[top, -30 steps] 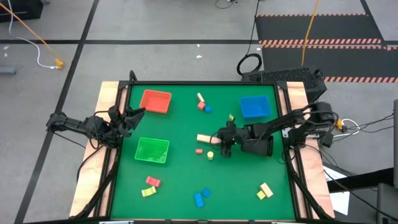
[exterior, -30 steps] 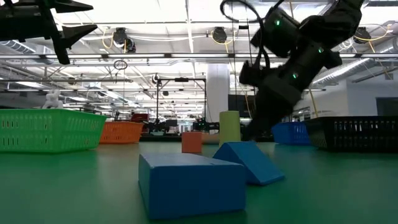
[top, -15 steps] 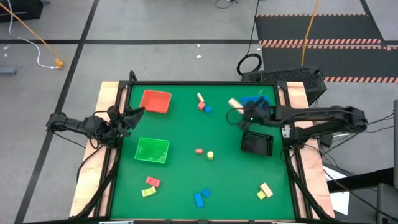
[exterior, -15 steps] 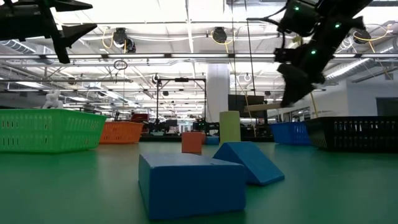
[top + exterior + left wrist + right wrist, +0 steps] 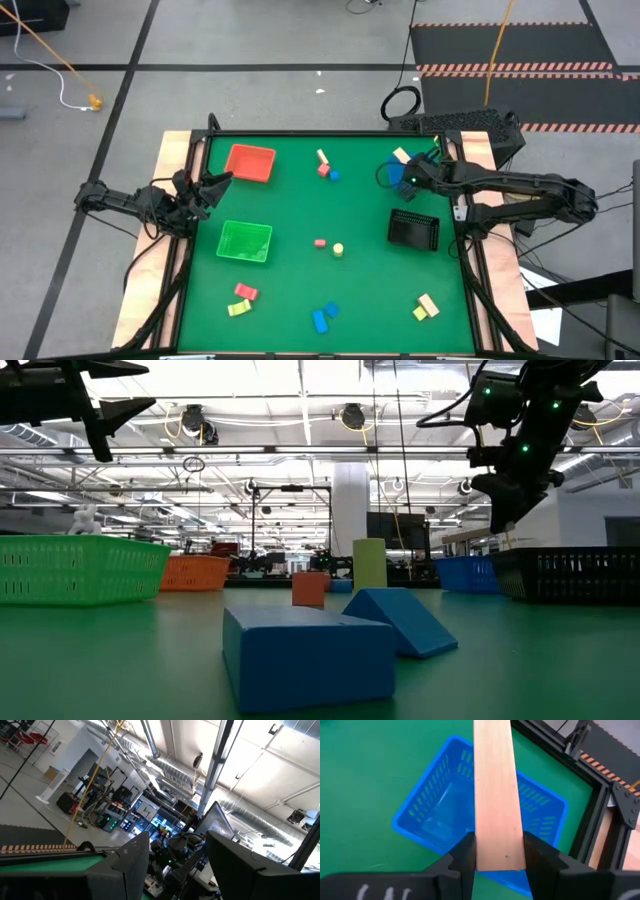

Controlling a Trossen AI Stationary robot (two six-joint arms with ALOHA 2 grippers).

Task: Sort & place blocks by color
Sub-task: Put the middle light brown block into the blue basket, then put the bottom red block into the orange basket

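Over the green table (image 5: 300, 290) my right gripper (image 5: 495, 854) clamps a tan bar (image 5: 495, 795) above the far-right blue tray (image 5: 440, 815), left gripper (image 5: 215, 185) parted, idle.

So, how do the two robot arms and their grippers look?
Both arms are dark, slim and jointed, with black cables running along them. The left gripper ends in two pointed black fingers. The right gripper has two flat black fingers, and small green lights glow on that arm's wrist in the low view.
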